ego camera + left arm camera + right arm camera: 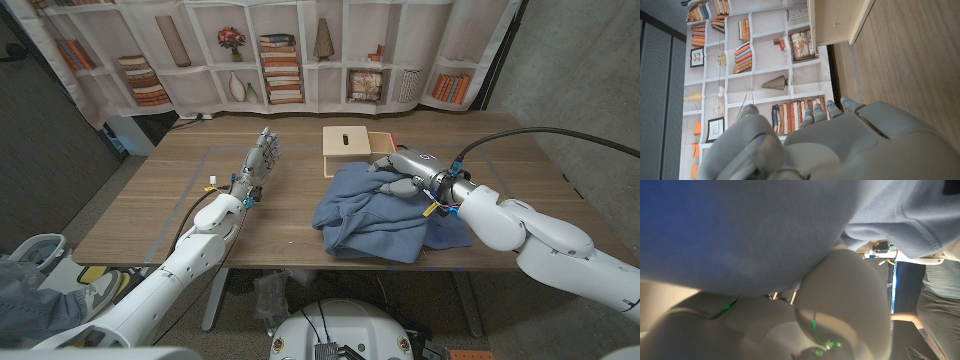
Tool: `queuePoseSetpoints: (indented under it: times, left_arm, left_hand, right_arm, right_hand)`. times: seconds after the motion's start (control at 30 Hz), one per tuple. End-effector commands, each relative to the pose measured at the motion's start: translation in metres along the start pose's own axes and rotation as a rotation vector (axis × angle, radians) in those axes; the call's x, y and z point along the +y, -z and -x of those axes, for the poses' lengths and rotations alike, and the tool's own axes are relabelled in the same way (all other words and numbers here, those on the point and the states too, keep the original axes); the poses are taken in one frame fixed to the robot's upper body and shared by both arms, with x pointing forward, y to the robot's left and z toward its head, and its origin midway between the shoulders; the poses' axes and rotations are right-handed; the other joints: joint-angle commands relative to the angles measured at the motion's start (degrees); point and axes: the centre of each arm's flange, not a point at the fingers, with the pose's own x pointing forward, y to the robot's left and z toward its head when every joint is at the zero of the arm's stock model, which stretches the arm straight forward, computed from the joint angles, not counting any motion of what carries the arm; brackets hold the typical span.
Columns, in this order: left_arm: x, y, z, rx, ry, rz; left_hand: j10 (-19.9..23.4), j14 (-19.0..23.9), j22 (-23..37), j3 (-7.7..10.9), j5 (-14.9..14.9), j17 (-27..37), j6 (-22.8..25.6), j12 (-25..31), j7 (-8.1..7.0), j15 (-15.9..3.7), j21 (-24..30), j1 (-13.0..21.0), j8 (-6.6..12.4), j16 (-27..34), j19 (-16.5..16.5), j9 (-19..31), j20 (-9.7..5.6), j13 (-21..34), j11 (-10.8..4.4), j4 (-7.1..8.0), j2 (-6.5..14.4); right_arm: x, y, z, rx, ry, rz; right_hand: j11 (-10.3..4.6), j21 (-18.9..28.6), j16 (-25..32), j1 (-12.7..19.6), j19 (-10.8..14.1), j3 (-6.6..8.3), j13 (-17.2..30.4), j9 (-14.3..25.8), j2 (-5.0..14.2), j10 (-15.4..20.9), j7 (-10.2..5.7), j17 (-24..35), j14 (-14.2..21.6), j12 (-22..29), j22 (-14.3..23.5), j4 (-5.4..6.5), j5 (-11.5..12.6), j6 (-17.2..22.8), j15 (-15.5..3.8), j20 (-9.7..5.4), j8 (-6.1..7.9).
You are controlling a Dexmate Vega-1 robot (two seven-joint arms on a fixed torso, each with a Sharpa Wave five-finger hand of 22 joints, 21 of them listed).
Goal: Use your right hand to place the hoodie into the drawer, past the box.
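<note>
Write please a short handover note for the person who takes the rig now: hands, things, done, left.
Right hand is on the blue hoodie, fingers curled into the cloth.
Left hand is open, holds nothing, fingers apart above the table.
The hoodie lies crumpled on the table, in front of the wooden box.
Done: hand has reached the hoodie.
Left: lift it and put it into the drawer, past the box.

Blue hoodie point(375, 215) crumpled (in folds), touching wooden box point(357, 150)

I see the crumpled blue fabric hoodie point(375, 212) near the wooden table's point(150, 200) front edge, touching the flat light wooden box point(357, 150) behind it.
</note>
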Motion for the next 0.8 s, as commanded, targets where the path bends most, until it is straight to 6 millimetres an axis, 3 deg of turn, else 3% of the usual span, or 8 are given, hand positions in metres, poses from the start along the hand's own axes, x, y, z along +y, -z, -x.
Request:
queuePoseSetpoints:
  times: [0.03,0.8]
  left_arm:
    - [0.004,0.004,0.001,-0.002,-0.004,0.011]
    - [0.001,-0.001,0.002,-0.012,0.0,0.004]
  left_hand:
    - [-0.32,-0.29,0.2,-0.39,-0.15,0.28,0.07,0.25,0.05,0.11,0.3,0.38,0.09,0.37,-0.31,0.22,-0.56,0.2,0.09,0.17,0.49]
    - [-0.34,-0.33,0.2,-0.56,-0.25,0.28,0.03,0.25,0.08,0.2,0.3,0.49,0.06,0.36,-0.35,0.22,-0.57,0.2,-0.11,0.15,0.59]
  right_arm:
    - [-0.014,-0.004,0.002,0.001,0.003,-0.013]
    - [-0.044,-0.003,0.02,0.017,0.063,-0.053]
  right_hand:
    - [-0.41,0.33,0.28,10.69,0.58,0.62,-0.01,0.12,11.43,0.74,0.06,0.39,0.99,-0.29,-0.01,0.06,0.36,0.68,-5.18,-9.61,-0.07]
    - [-0.23,1.09,0.75,10.54,1.39,1.11,0.0,0.37,11.45,1.95,-0.03,1.12,2.3,-0.44,-0.39,-0.01,0.33,1.23,-5.2,-9.61,-0.2]
